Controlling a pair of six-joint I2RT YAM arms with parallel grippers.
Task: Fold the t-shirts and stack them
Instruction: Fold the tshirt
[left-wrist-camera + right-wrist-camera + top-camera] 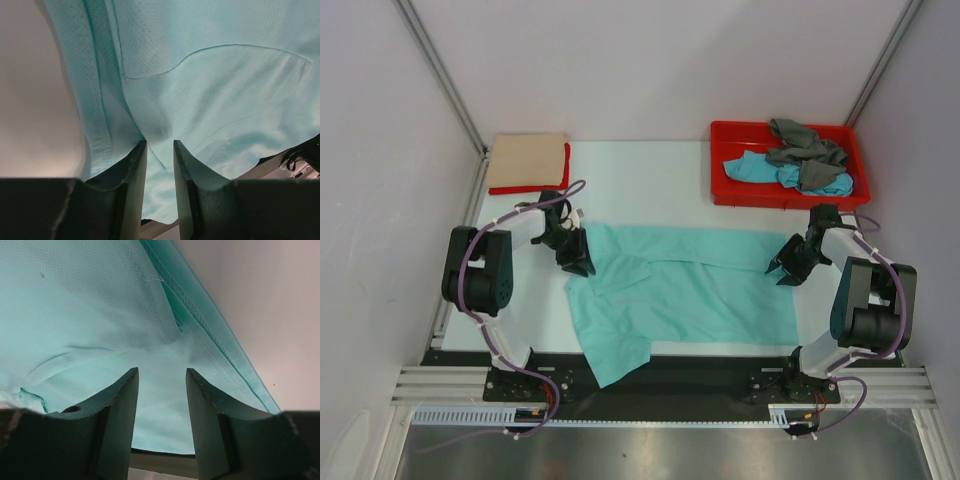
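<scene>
Beyond the far-left corner of the mint-green t-shirt [690, 290], which lies spread and wrinkled across the middle of the table [650, 170], a folded beige t-shirt [527, 158] rests on a red t-shirt [525, 188] of which only the edges show. At the mint-green shirt's left edge the left gripper [577, 264] points down onto the cloth beside a stitched seam. Its jaws stand close with a narrow gap, and whether they nip a fold cannot be told. The shirt's near-left corner laps past the near edge of the table. At the shirt's right edge the right gripper [785, 270] sits over a puckered hem with its jaws spread apart, released and holding nothing. Beyond the shirt's far-right corner a red tray [730, 192] holds a crumpled grey t-shirt [805, 140] and a turquoise-blue t-shirt [752, 168]. Judged hazards: if only one side has a grip when the fold begins, the thin cloth would probably skew or slip free. A pinch through a single layer at the hem may drag the wrinkles into the fold. The overhanging corner could catch on the table edge and pull the fold askew.
</scene>
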